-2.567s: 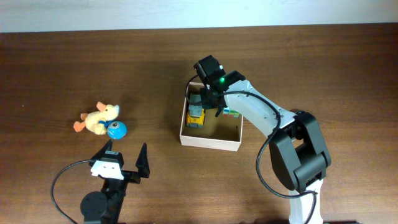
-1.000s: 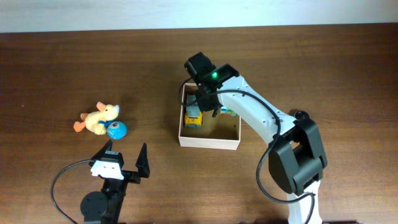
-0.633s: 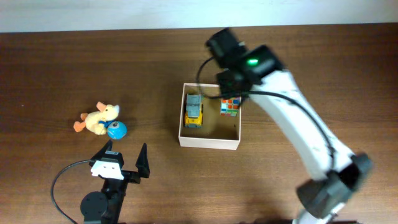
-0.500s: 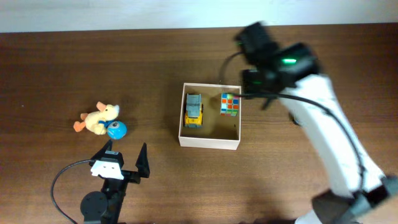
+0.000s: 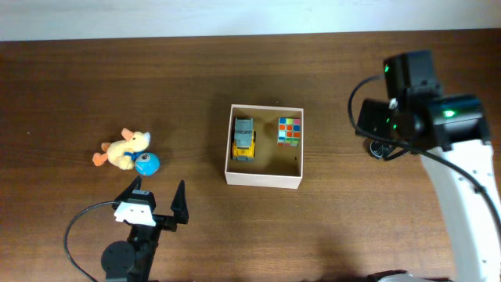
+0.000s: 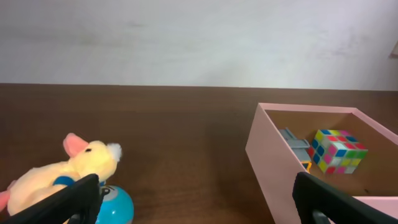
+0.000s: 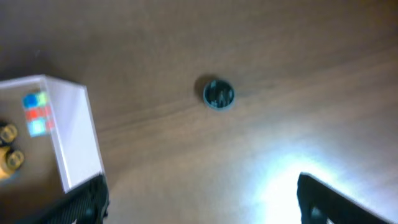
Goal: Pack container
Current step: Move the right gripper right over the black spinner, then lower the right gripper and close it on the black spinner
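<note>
White-walled square cardboard container [image 5: 263,181]: partly packed.
Right gripper [image 7: 200,186]: open above small dark round disc [image 7: 218,93]; I should lower next.
Left gripper [image 6: 196,193]: open.

A plush duck [image 5: 124,149] touches a blue ball [image 5: 146,163]; a dark disc [image 7: 218,93] lies well apart.

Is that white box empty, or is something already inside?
Partly filled: the container holds a yellow toy truck and a colour cube, apart from each other. The plush duck and blue ball lie outside it.
</note>
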